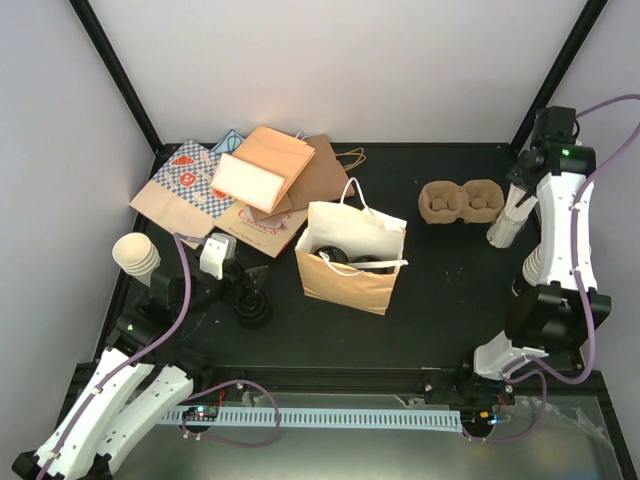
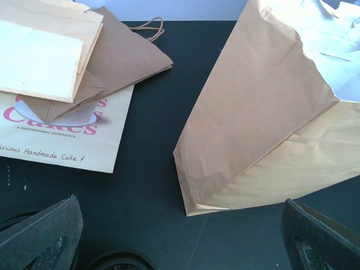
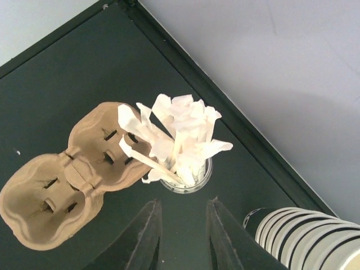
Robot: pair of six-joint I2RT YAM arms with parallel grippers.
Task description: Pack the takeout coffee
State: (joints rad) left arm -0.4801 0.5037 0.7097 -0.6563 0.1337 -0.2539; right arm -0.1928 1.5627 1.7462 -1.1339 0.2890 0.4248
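A tan paper bag (image 1: 345,270) stands open mid-table, and inside it the round black lids of the takeout coffee (image 1: 352,262) show; the cups under them are hidden. The brown pulp two-cup carrier (image 1: 460,200) (image 3: 62,191) lies empty at the back right. My right gripper (image 1: 522,178) (image 3: 184,201) hangs just in front of a clear cup of paper-wrapped straws (image 3: 183,163), jaws narrowly apart with nothing between them. My left gripper (image 1: 248,285) (image 2: 180,202) is open wide and empty, well above the table left of the bag (image 2: 264,112).
Flat paper bags (image 1: 240,185) (image 2: 62,79) are piled at the back left. A stack of lidless cups (image 1: 137,255) lies at the left edge, another (image 1: 535,268) (image 3: 309,236) stands by the right arm. Loose black lids (image 1: 254,316) (image 2: 118,261) sit under the left gripper.
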